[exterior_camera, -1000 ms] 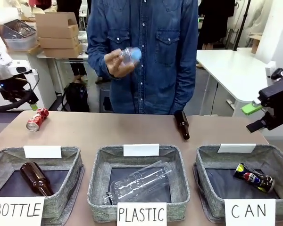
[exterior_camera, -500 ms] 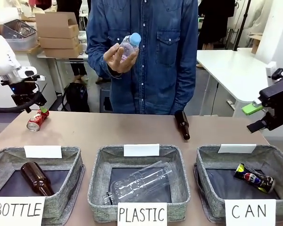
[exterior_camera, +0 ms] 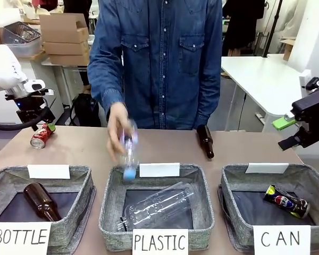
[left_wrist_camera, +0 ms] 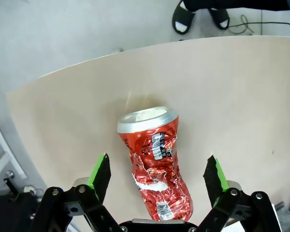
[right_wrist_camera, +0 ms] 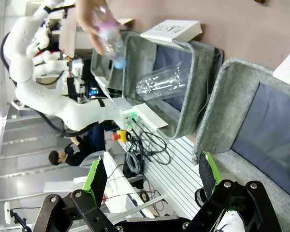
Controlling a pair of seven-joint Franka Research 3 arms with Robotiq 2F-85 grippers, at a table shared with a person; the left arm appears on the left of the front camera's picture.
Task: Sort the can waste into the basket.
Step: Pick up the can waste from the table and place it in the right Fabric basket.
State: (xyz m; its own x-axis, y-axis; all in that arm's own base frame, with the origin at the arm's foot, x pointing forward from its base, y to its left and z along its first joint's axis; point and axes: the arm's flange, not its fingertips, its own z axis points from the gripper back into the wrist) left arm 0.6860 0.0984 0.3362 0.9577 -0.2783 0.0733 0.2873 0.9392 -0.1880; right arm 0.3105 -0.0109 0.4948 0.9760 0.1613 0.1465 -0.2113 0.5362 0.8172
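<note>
Showing the left fingers [exterior_camera: 47,123] brought down from above onto the red can [exterior_camera: 41,136] at the left end of the worktop [exterior_camera: 85,149], behind the BOTTLE basket [exterior_camera: 89,191]. Seen from the left wrist as spread wide, with a green pad on either side of the can [left_wrist_camera: 152,154] and a gap at both; not yet clamped. Read as the start of the pick-up, with the carry across to the CAN basket [exterior_camera: 315,171] still to come. Showing also the person's hand [exterior_camera: 117,125], dropped from chest height with a clear bottle [exterior_camera: 128,156] toward the middle basket [exterior_camera: 109,212]. Leaving the right fingers [exterior_camera: 284,122] unmoved, spread and empty, at the right edge beyond the CAN basket. Crumpled and dented along the red body, lying on its side, silver top rim intact. Already sorted: the dark can [exterior_camera: 286,201], lying slantwise inside the CAN basket.
</note>
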